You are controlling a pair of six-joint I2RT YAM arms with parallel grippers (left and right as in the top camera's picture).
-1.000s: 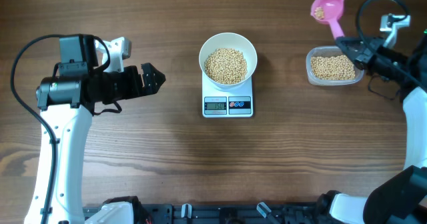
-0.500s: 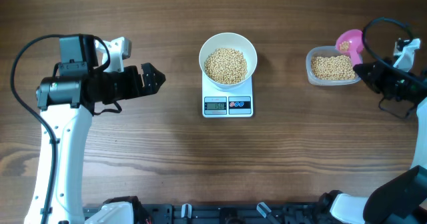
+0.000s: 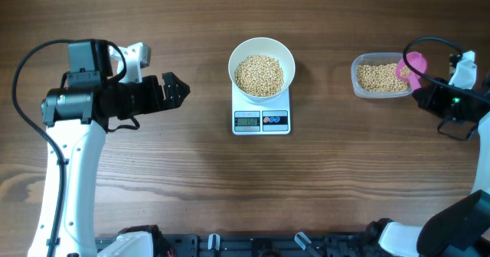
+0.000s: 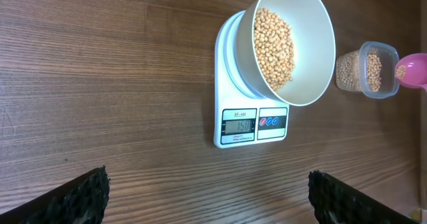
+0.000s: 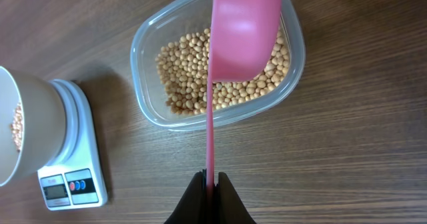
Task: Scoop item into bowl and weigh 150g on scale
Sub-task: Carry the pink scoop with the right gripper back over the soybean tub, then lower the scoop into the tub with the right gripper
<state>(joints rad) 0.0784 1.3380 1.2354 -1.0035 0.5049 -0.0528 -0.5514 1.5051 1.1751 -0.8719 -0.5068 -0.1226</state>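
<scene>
Bare wood runs wide on the counter (image 3: 153,180). A long stretch separates the left end effector (image 3: 180,91) from the scale (image 3: 261,120). A somewhat longer gap lies between the scale and the tub (image 3: 356,77) at the right. The whole near half holds nothing but the arms' bases along the near edge. The tub sits close to the right edge, with the right arm crowding that side.

The counter is dark, grained timber. The scale is a flat white square with rounded corners. It has a grey display and a dark button panel on its near edge; the digits are too small to read for certain. One round, smooth white bowl (image 3: 236,58) stands centred on it, holding a loose mound of small tan beans (image 3: 259,75). The tub is clear plastic, a rounded rectangle, with a second, shallower layer of beans (image 3: 379,77).

There is one pink plastic scoop (image 5: 243,31), which hangs over the tub's right end. The left wrist view shows a few beans in its cup.

The right end effector (image 5: 210,181) is pressed together, pinching the scoop's thin handle. The left end effector is spread wide and holds nothing, well left of the scale.
</scene>
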